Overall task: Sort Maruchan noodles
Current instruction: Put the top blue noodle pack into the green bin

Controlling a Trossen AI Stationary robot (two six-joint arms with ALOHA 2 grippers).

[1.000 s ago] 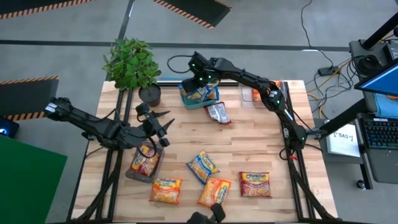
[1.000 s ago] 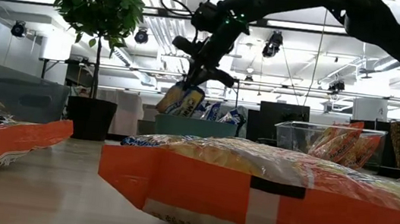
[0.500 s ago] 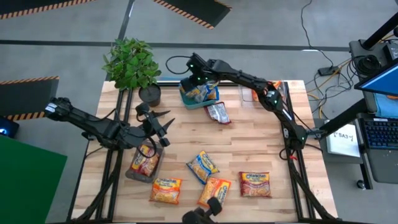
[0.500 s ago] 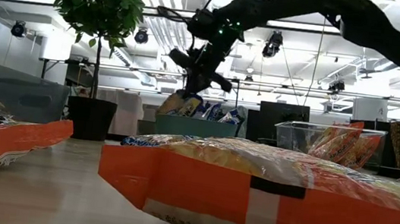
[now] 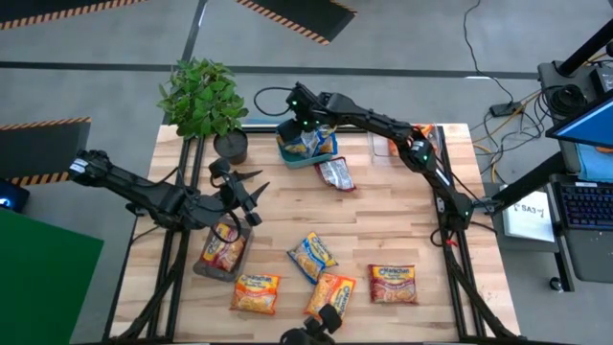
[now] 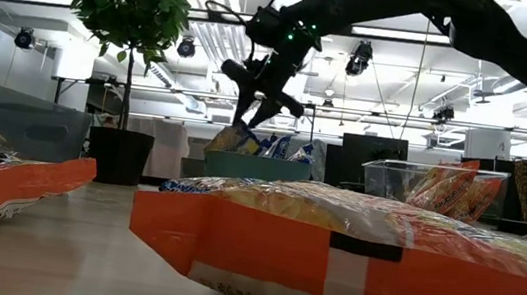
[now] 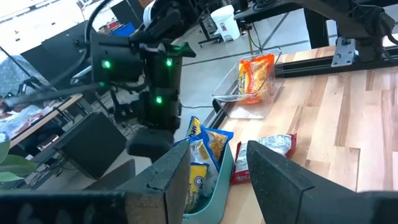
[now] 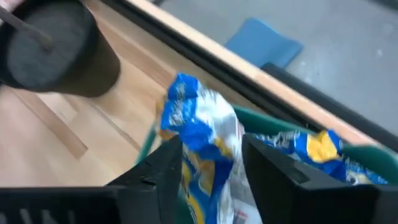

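The right gripper [image 8: 208,165], fingers parted, hangs over the blue-and-white shiny plastic noodle packet [image 8: 202,134] in the teal plastic tray [image 5: 297,158]; release looks done; next it likely closes again on the packet there; the left gripper [image 5: 251,196] waits open mid-table.

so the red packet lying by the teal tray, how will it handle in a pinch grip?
The red packet looks crumpled and shiny, so probably slippery and floppy at the edges. It lies flat on the table, so likely light and won't roll. The noodle block inside may crack if squeezed hard.

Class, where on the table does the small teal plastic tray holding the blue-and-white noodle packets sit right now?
In the high view, the teal plastic tray sits at the table's far edge, just right of the potted green plant, under the right gripper, with a red-pink packet beside it.
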